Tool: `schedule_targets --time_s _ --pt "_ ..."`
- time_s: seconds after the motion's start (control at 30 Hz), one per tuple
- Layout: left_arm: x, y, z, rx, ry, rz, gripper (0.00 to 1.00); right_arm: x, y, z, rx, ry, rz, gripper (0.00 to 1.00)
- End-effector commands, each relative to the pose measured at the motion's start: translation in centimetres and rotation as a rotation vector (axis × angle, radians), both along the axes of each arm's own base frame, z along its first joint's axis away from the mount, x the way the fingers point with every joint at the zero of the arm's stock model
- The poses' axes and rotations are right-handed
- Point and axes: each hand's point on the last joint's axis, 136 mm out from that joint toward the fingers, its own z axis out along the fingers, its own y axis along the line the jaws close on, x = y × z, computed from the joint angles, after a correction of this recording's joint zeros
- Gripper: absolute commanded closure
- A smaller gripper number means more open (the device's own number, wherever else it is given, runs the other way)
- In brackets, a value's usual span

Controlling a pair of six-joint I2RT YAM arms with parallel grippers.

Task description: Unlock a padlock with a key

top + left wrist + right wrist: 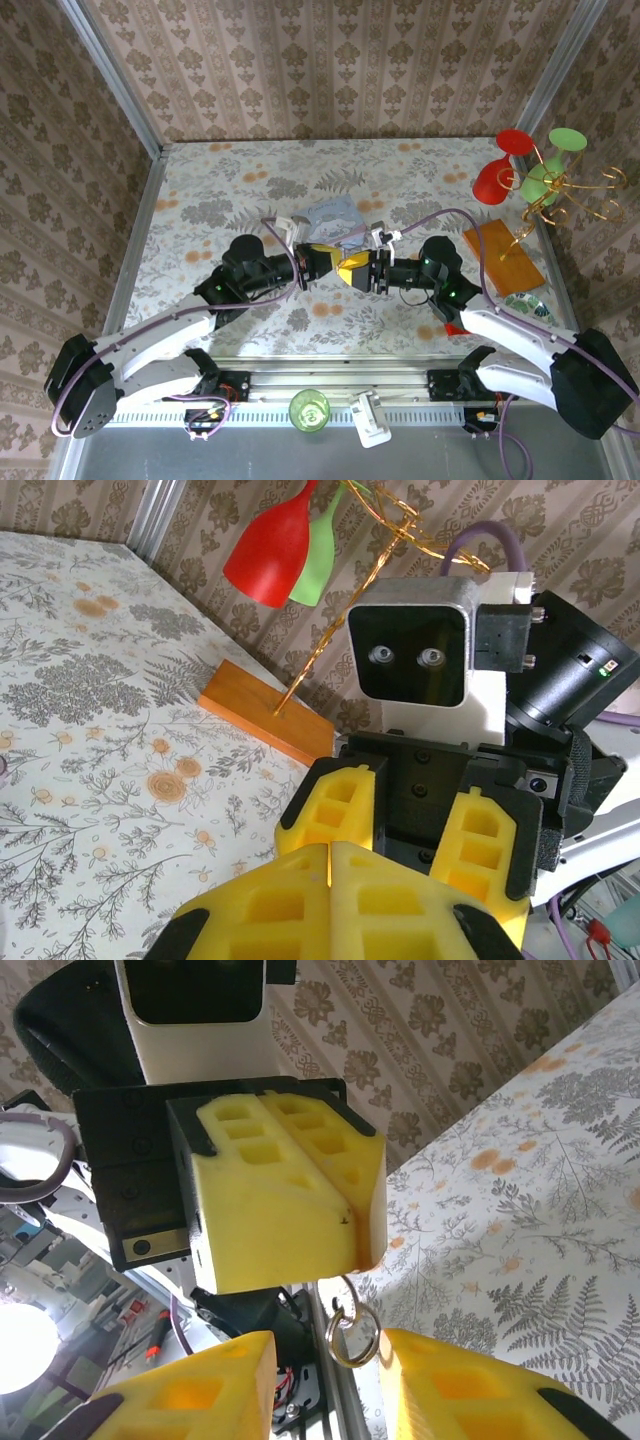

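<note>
At the near edge stands a green cup. Over the middle of the table the two claws meet tip to tip. The left gripper has its yellow fingers pressed fully together, and a small metal ring, silvery, sticks out from their tips on a thin link. The right gripper is partly open, with the ring between its two fingers. Where the padlock is, and how it looks, I cannot tell.

The table has a pale cloth with grey leaves and orange flowers. Just behind the claws lies a pale blue tin. Far right, a gold wire stand on a wooden base carries a red goblet and a green goblet. Brown patterned wallpaper closes the room.
</note>
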Motion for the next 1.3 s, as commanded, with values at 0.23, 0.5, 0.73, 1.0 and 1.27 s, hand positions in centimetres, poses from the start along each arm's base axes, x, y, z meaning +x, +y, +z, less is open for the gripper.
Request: schedule_targets --time_s 0.23,0.5,0.73,1.0,1.27 --pt "0.1 0.4 1.3 -0.055 -0.063 0.029 1.0 0.0 0.4 1.9 0.089 -0.034 0.027 0.82" --pt "0.3 0.3 1.1 -0.068 -0.059 0.043 1.0 0.0 0.6 1.5 0.094 -0.024 0.02 0.97" --pt "0.7 0.5 0.7 -0.059 -0.06 0.069 1.0 -0.4 0.9 1.7 0.094 -0.018 0.04 0.89" --pt "1.0 0.3 0.3 -0.043 -0.067 0.077 1.0 -0.6 1.1 1.8 0.09 -0.025 0.041 0.79" --pt "0.9 0.1 0.1 -0.034 -0.067 0.068 1.0 -0.7 0.8 1.9 0.097 -0.047 0.028 0.89"
